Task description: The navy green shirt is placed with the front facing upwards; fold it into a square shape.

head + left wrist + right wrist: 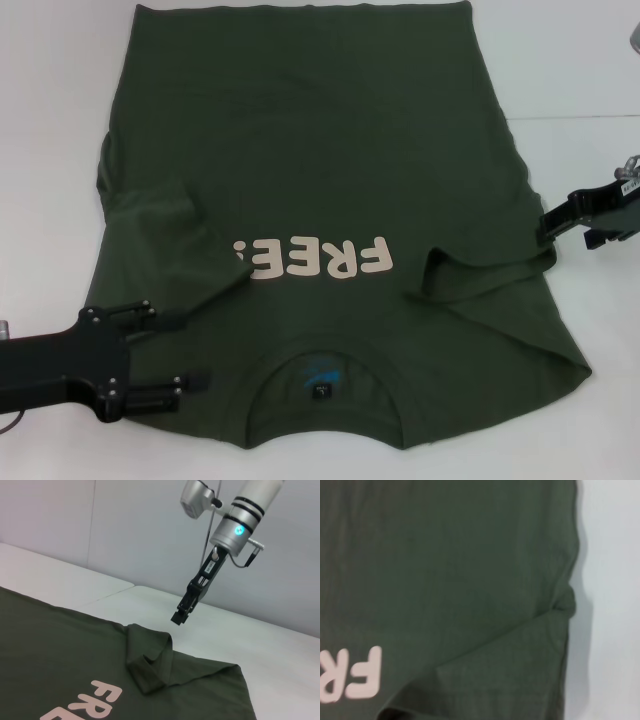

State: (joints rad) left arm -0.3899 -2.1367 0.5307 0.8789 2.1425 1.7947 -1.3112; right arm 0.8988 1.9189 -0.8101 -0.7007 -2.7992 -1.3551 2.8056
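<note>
The white counter carries the navy green shirt, which lies face up across its middle, collar at the near edge and hem at the far edge, the "FREE!" print reading upside down from the head camera. Both short sleeves are already turned inward onto the body: the left sleeve lies over the left chest and covers the end of the print, and the right sleeve sits as a bunched, raised flap beside the print, as the left wrist view confirms. The left claw rests at the near left, over the shoulder edge beside the collar, its two fingers spread apart with no cloth visibly between them. The right claw stands at the right side seam, level with the folded sleeve; its fingers are parted, and in the left wrist view it hangs just above the counter, clear of the cloth. Judgement: the sleeve folds are done and the lengthwise folds remain. Risks: the raised right sleeve may spring open or drag when the side is lifted, spoiling a square edge; the left claw may catch only the top layer at the shoulder, so the fold skews.
</note>
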